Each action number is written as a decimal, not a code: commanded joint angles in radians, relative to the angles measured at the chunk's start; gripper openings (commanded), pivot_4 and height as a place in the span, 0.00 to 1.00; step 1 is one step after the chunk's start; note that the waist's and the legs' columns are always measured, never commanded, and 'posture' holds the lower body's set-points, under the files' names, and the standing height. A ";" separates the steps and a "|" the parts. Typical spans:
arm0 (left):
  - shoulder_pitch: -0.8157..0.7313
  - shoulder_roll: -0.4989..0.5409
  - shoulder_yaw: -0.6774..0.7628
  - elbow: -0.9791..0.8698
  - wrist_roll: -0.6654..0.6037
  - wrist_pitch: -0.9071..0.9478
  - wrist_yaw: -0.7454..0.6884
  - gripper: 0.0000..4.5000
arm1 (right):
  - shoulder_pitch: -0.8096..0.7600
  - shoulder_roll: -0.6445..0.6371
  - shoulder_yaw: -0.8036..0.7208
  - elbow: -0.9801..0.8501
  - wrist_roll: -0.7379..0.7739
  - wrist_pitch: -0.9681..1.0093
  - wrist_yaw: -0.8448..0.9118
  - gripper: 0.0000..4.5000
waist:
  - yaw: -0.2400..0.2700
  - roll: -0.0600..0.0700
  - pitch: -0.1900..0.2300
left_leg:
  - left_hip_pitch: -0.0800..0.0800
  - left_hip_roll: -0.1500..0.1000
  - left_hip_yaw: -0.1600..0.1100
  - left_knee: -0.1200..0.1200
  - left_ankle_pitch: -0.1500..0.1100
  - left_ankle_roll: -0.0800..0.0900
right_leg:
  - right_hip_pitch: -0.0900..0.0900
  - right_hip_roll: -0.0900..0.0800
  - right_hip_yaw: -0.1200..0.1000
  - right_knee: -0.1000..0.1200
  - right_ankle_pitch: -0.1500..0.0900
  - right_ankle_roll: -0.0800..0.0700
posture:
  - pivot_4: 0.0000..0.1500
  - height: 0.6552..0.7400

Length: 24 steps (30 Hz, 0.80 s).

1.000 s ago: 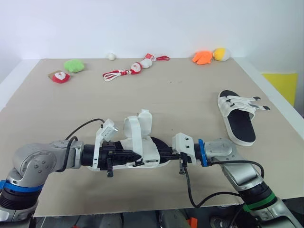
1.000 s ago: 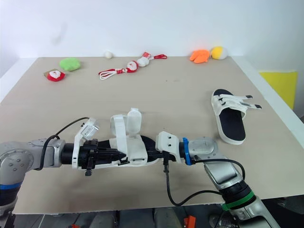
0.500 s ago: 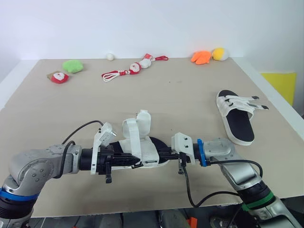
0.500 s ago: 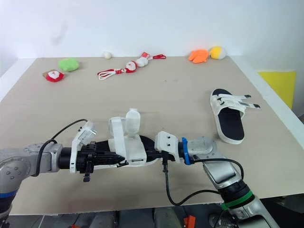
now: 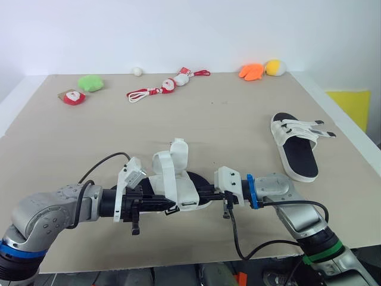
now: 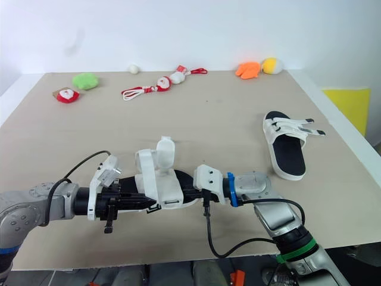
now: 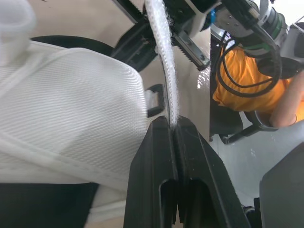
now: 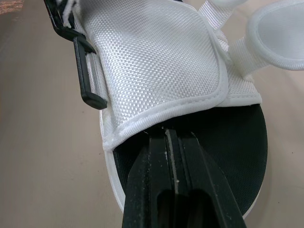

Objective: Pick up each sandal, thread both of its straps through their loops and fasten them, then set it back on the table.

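Tan desk (image 5: pixel 238 131), and near its front edge lies a white sandal (image 5: pixel 178 190). Its long axis runs straight from the left jaws to the right jaws. The right jaws are closed on nothing and rest on the sandal's end nearest them. The left jaws pinch a white strap (image 7: pixel 164 57) tight. The black loop (image 7: pixel 156 100) sits just beside their tips, so the left side looks better placed to thread it.

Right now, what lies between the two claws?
The white sandal: the left claw pinches its strap, and the right claw rests empty on its other end. The left eye view shows this.
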 commanded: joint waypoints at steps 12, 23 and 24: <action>0.051 0.003 0.060 -0.039 -0.074 0.039 0.123 0.01 | 0.018 -0.001 0.032 0.024 -0.034 0.026 -0.004 0.00 | -0.001 0.000 0.000 | 0.000 0.000 0.000 0.000 0.000 0.000 | 0.000 0.000 0.000 0.000 0.000 0.000 | 1.00 1.00; 0.069 0.007 0.098 -0.058 -0.238 0.064 0.227 0.01 | 0.015 0.007 0.039 0.027 -0.032 0.024 -0.003 0.00 | -0.001 0.000 0.000 | 0.000 0.000 0.000 0.000 0.000 0.000 | -0.001 0.000 0.000 0.000 0.000 0.000 | 1.00 1.00; 0.072 0.007 0.095 -0.057 -0.238 0.063 0.230 0.01 | 0.014 0.008 0.040 0.028 -0.032 0.024 -0.003 0.00 | -0.001 0.000 0.000 | 0.000 0.000 0.000 0.000 0.000 0.000 | -0.001 0.000 0.000 0.000 0.000 0.000 | 1.00 1.00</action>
